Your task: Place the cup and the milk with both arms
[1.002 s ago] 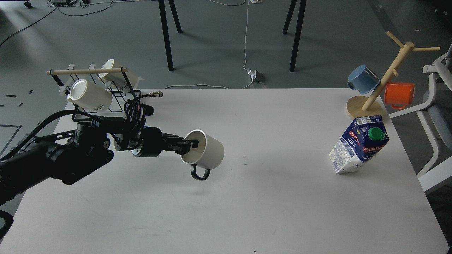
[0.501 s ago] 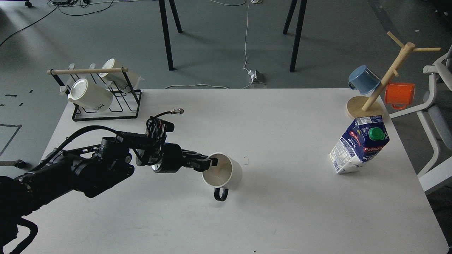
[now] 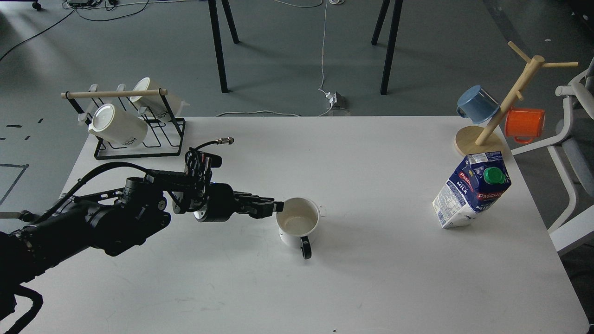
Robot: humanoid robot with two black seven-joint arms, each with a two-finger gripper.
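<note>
The cup (image 3: 299, 223) is a cream-white mug with a black loop handle. It stands upright on the white table (image 3: 371, 278), a little left of the middle, with its handle toward me. My left gripper (image 3: 274, 207) comes in from the left, and its tips are right at the cup's left rim. Its dark fingers are seen side-on, so I cannot tell them apart. The milk (image 3: 471, 192), a blue and white carton with a green cap, stands upright near the table's right edge. Nothing holds it. My right arm is out of view.
A black wire rack (image 3: 139, 139) with a wooden bar holds two cream lettered mugs (image 3: 118, 124) at the back left corner. A wooden mug tree (image 3: 503, 104) at the back right carries a blue mug (image 3: 478, 104) and an orange mug (image 3: 524, 124). A chair stands past the right edge.
My left arm carried the cup right and down from mid-air, turning it from lying sideways to upright on the table. The gripper tips have drawn back to the rim. The milk has not moved.
</note>
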